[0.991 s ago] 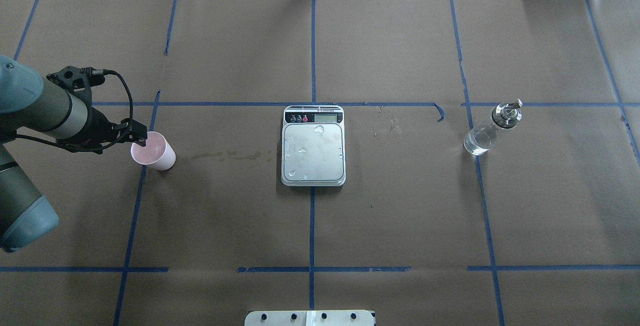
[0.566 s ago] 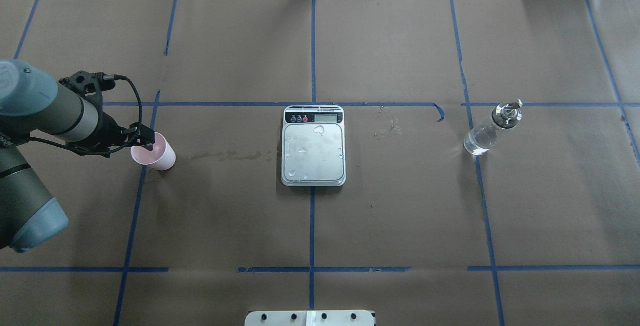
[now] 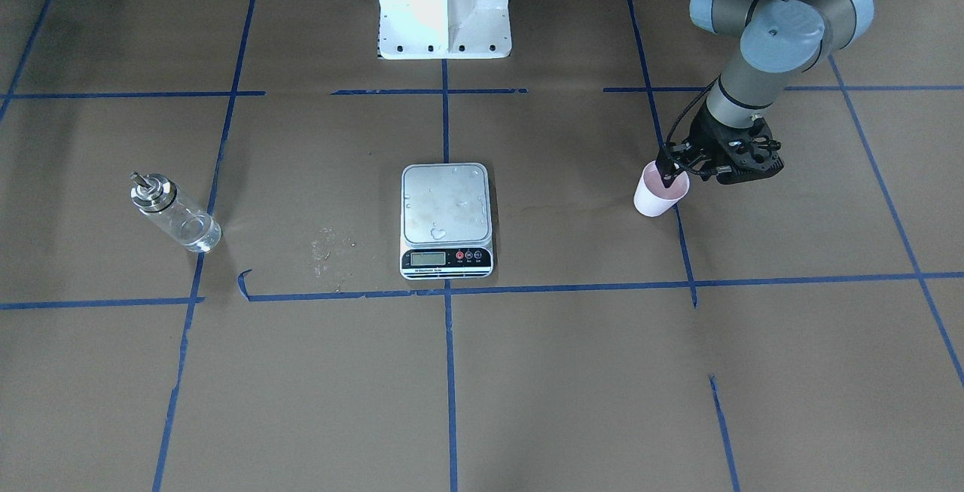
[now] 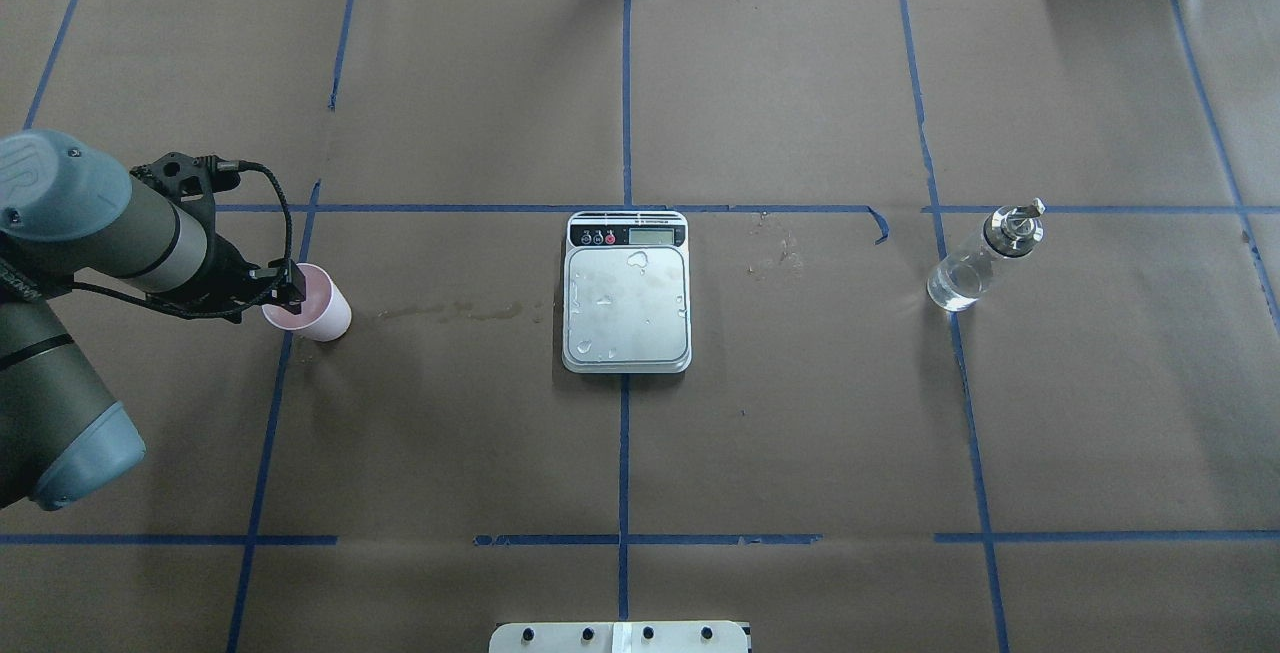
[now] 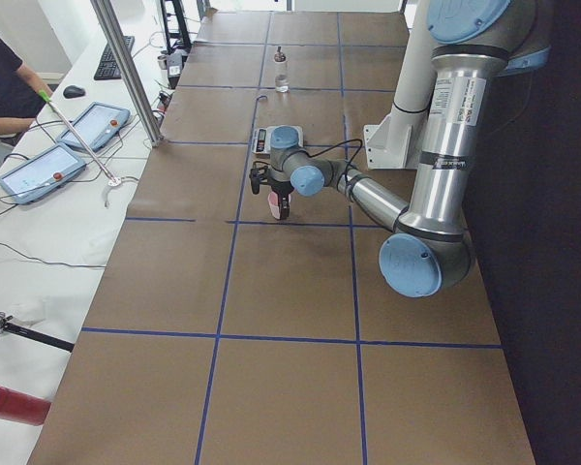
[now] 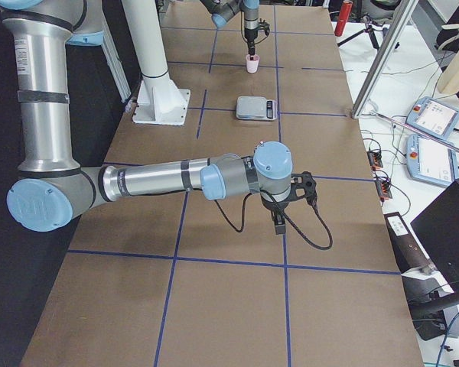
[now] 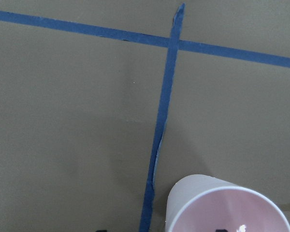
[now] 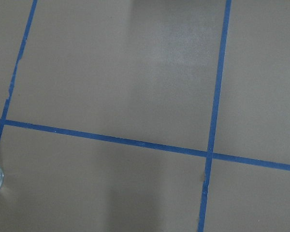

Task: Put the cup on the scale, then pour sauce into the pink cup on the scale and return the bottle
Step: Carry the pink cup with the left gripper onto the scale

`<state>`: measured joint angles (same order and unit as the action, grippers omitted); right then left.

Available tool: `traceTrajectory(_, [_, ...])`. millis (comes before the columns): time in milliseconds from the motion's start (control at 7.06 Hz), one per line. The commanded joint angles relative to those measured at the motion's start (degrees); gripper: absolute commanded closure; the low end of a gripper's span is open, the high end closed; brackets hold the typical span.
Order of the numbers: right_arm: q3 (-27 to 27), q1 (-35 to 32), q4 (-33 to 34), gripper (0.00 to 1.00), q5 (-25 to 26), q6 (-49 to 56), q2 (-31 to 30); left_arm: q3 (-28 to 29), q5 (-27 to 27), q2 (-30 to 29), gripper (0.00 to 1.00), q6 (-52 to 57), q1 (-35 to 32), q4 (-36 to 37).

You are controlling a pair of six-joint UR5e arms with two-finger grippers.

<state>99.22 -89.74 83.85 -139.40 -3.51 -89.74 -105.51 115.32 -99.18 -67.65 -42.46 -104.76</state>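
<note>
Brown paper table [image 4: 800,433] | left claw [image 4: 292,288] — agape, straddling paper cup [image 4: 325,313] rim; right claw [image 6: 279,223] — cannot tell

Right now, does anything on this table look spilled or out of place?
Yes. Droplets dot the platform of the scale, a damp streak stains the paper between the cup and the scale, and pale flecks mark the paper on its other side: signs of spilled liquid.

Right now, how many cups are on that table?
1. The cup stands at the left pincer, well apart from the scale. No other cup shows in any view.
</note>
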Motion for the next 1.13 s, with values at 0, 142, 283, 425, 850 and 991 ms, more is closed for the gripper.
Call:
traceTrajectory(0, [0.01,0.00,0.09,0.00,0.00,0.00,0.09,0.13,-0.01,-0.66,1.00,-0.02,0.10,-0.01])
traceTrajectory(142, [0.01,0.00,0.00,0.00,0.00,0.00,0.09,0.04,0.08,-0.93,1.00,-0.11,0.10,-0.01])
traceTrajectory(283, [0.01,0.00,0.00,0.00,0.00,0.00,0.09,-1.35,0.60,-1.02,1.00,-0.20,-0.25,-0.01])
traceTrajectory(425, [-0.08,0.00,0.09,0.00,0.00,0.00,0.09,-3.80,1.91,-1.02,1.00,-0.20,-0.69,0.25])
traceTrajectory(850, [0.01,0.00,0.17,0.00,-0.17,0.00,0.00,-6.73,2.89,-9.83,1.00,-0.63,-4.30,8.79])
traceTrajectory(991, [-0.08,0.00,0.18,0.00,-0.17,0.00,0.00,-6.55,2.89,-19.64,1.00,-1.42,-4.04,21.40])
